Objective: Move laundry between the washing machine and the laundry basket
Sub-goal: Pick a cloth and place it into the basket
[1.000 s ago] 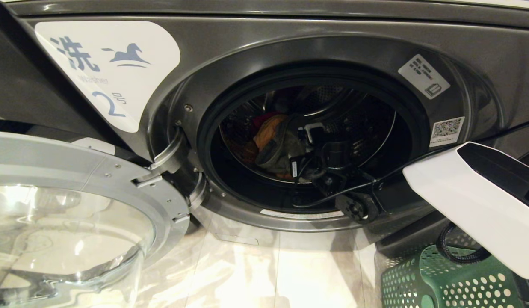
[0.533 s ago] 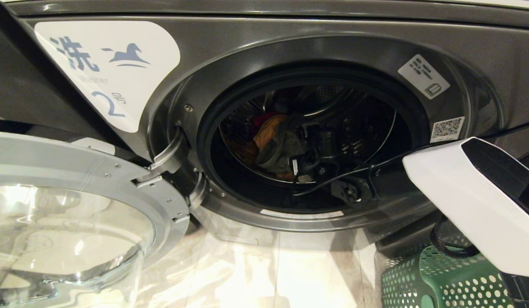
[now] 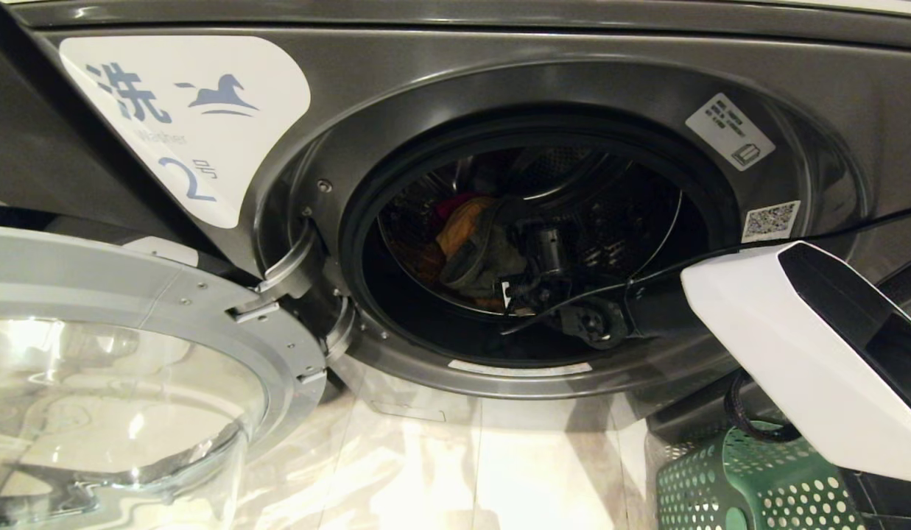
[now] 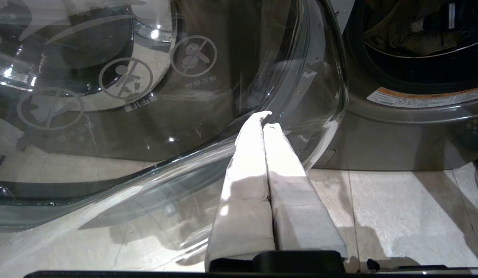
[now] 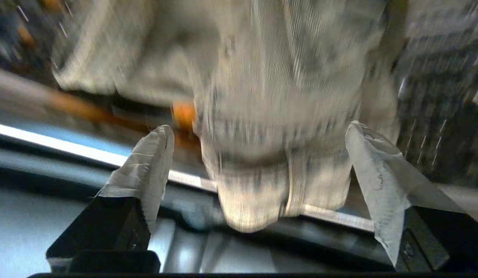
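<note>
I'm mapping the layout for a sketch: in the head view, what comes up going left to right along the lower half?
Open glass door → washing machine opening → right arm's white casing, with the green laundry basket below it.

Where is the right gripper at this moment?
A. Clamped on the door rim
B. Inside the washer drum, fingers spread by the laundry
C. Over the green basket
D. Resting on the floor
B: the right gripper sits open inside the drum, at a beige garment.
</note>
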You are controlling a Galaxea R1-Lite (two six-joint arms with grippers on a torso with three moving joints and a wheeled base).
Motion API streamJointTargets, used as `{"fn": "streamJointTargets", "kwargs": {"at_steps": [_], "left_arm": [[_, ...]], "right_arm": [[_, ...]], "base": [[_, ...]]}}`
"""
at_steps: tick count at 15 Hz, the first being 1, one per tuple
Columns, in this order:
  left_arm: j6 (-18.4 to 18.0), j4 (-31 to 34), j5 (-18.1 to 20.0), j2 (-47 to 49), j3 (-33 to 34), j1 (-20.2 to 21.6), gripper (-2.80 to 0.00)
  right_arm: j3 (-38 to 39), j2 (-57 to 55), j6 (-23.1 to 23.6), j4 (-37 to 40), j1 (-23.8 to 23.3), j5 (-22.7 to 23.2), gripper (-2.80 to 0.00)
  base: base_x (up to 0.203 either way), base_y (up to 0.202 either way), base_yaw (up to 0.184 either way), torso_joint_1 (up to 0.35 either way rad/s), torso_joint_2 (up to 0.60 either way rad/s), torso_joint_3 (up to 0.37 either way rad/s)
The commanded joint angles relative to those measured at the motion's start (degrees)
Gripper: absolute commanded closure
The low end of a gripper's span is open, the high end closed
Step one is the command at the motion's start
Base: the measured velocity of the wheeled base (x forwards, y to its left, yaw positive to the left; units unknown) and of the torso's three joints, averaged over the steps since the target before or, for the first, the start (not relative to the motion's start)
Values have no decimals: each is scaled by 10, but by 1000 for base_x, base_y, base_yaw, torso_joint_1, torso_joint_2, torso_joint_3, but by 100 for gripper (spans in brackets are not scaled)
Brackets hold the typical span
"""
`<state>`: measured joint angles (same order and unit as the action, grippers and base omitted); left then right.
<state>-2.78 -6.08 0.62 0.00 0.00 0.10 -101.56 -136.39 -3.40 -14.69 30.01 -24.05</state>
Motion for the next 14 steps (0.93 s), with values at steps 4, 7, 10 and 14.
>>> {"fn": "streamJointTargets", "kwargs": {"at_steps": [4,7,10,14], "left_arm": [[0,-1,0,1,23,0,0],[0,-1,0,1,23,0,0],[0,-1,0,1,23,0,0],[0,-1,0,1,23,0,0]], "right_arm": [[-63,-14,-59,128,0,-3,-280],[-94,-44,-59,116,0,-25,-280],[-102,-79,-46,64,0,-40,-280],[-109,-102,20,-64,0,-42,-280]], "base": [[0,0,0,0,0,0],[0,0,0,0,0,0],[0,0,0,0,0,0],[0,0,0,0,0,0]]}}
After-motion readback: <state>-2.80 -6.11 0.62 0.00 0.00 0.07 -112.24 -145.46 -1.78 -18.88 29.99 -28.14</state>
